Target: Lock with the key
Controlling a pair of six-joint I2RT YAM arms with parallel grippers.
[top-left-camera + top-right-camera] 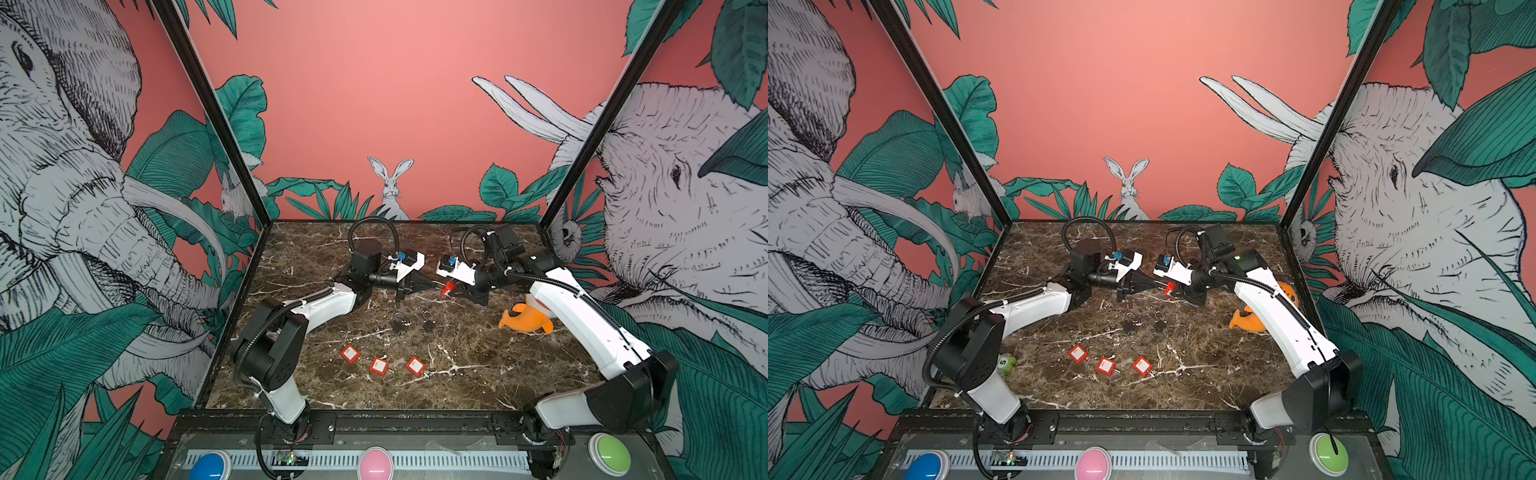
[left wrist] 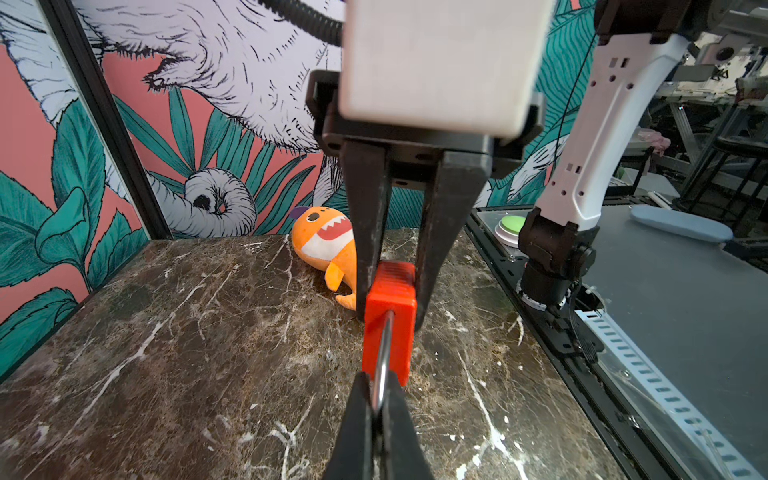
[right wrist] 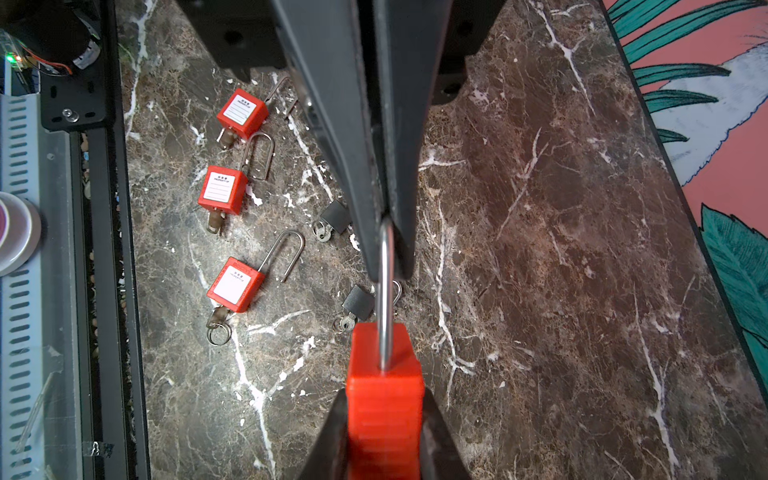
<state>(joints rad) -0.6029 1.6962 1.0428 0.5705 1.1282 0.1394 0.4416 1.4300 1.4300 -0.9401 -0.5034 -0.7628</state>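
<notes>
Holding the red padlock [image 1: 448, 288] up over the far middle of the table [image 1: 478, 374], the right gripper [image 3: 385, 401] squeezes its body and the left gripper [image 2: 379, 397] pinches its metal loop [image 3: 386, 299] tight — next, I think, let go of the body with the right gripper.

The red lock [image 2: 403, 332] looks like smooth plastic with little ridges, and its loop [image 3: 386, 307] is bare, shiny metal. The table [image 1: 478, 374] is brown stone with white lines, polished and a bit shiny. The orange toy shark [image 2: 328, 249] is soft, fuzzy cloth. The three other red locks [image 3: 241, 195] have flat white labels [image 3: 219, 189] that look like paper.
</notes>
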